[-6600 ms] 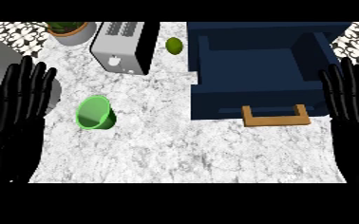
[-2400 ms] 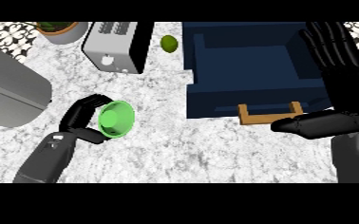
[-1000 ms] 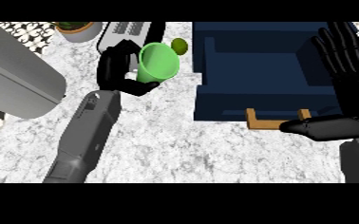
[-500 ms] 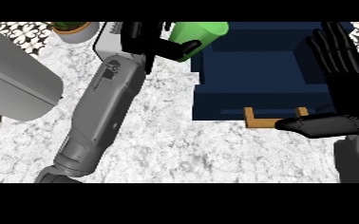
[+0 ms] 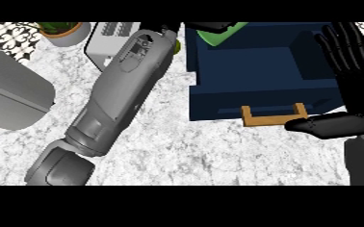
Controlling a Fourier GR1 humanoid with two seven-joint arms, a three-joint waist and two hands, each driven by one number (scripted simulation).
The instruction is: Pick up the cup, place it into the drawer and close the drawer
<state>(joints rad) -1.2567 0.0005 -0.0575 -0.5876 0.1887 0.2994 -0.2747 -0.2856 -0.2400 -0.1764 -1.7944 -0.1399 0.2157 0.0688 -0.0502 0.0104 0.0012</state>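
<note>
Green cup [image 5: 225,32] now sits at the far edge of the view, over the back left corner of the open drawer [image 5: 241,101], and only its lower part shows below the frame's top. Half a second ago it was already over the drawer's left wall, right of the toaster [image 5: 112,37]; a second ago it hung over the marble counter [image 5: 213,154], so the carry has crossed into the drawer's opening. The left hand [image 5: 212,26] is curled round the cup, dark fingers lying across its side, with the grey forearm [image 5: 121,91] slanting up from the lower left and covering much of the toaster. Whether the cup is above the drawer's floor or already low inside cannot be told from this steep angle. My judgement is that the transport is nearly done: lowering and letting go come next, then the push. The right hand [image 5: 347,84] stands at the drawer's right side, fingers straight and upward, thumb reaching toward the wooden handle [image 5: 274,122], about where it was a moment ago. A potted plant [image 5: 62,31] stands at the far left.
</note>
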